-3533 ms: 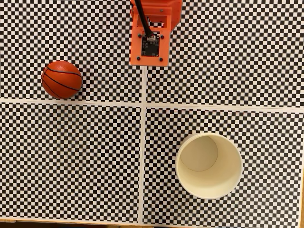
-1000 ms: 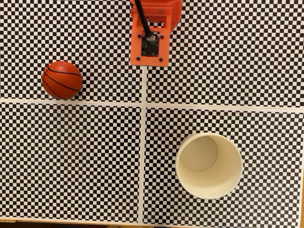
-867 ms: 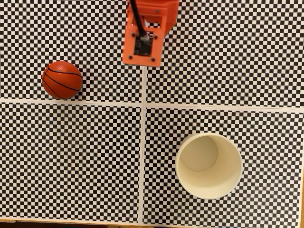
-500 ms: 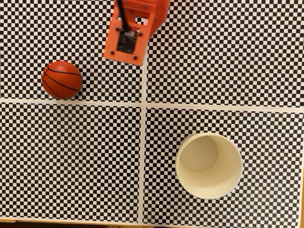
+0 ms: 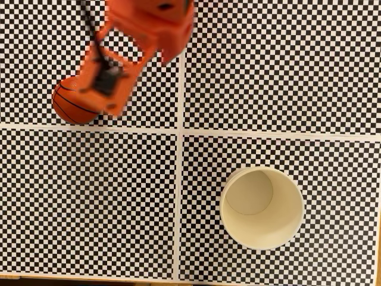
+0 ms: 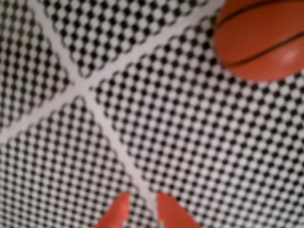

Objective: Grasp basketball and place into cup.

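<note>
In the fixed view the basketball (image 5: pixel 66 107) lies on the checkered mat at the left, its upper right part covered by my blurred orange arm (image 5: pixel 110 77), which reaches down from the top edge. The wrist view has the basketball (image 6: pixel 261 38) at the top right, well away from my gripper (image 6: pixel 141 209). The gripper's two orange fingertips (image 6: pixel 118 211) stand a narrow gap apart, open, with only mat between them. The cream-white cup (image 5: pixel 286 229) stands upright at the lower right, nothing inside it.
White tape lines (image 5: pixel 179 196) cross the black-and-white checkered mat and split it into quarters. A strip of wooden table edge (image 5: pixel 89 277) runs along the bottom of the fixed view.
My arm has swung from the top centre down and left until it overlaps the basketball. Ball and cup have stayed where they were.
</note>
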